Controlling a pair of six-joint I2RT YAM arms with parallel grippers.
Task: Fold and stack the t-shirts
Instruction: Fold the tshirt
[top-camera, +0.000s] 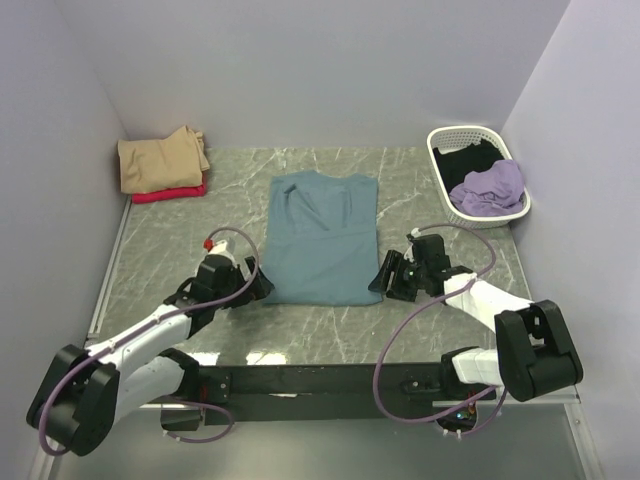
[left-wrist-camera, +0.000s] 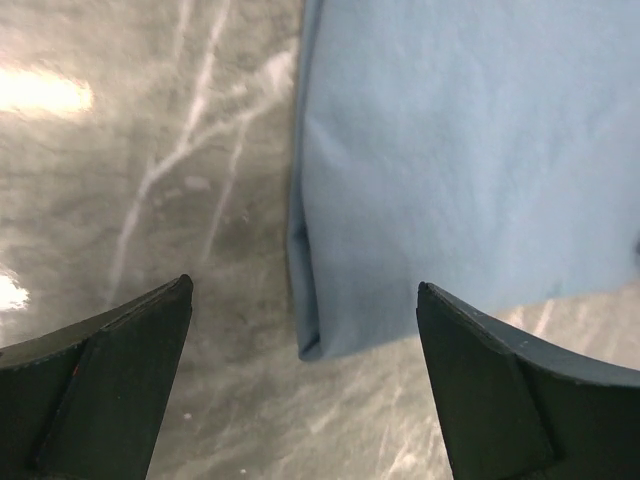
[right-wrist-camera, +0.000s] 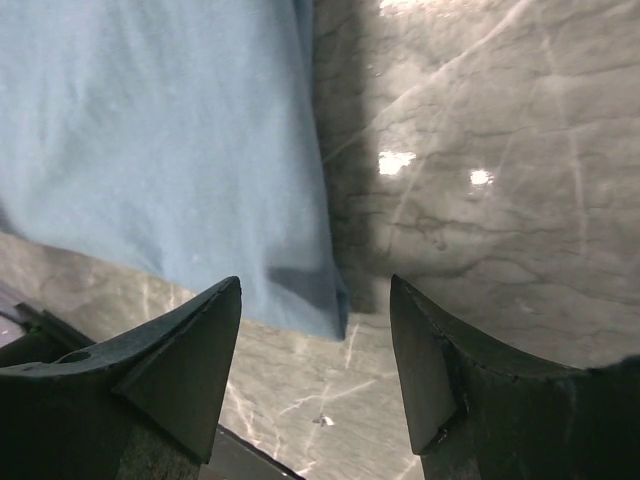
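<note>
Marble table (top-camera: 150, 240), center frame: left gripper (left-wrist-camera: 303, 285) and right gripper (right-wrist-camera: 315, 280) both open, each straddling a bottom corner of the teal t-shirt (top-camera: 322, 240), likely ready to pinch the hem and fold upward. Tan shirt (top-camera: 160, 160) stacked upper left.

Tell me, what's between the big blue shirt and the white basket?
Nothing but bare marble table lies between the blue shirt and the basket. The top view shows that stretch.
</note>
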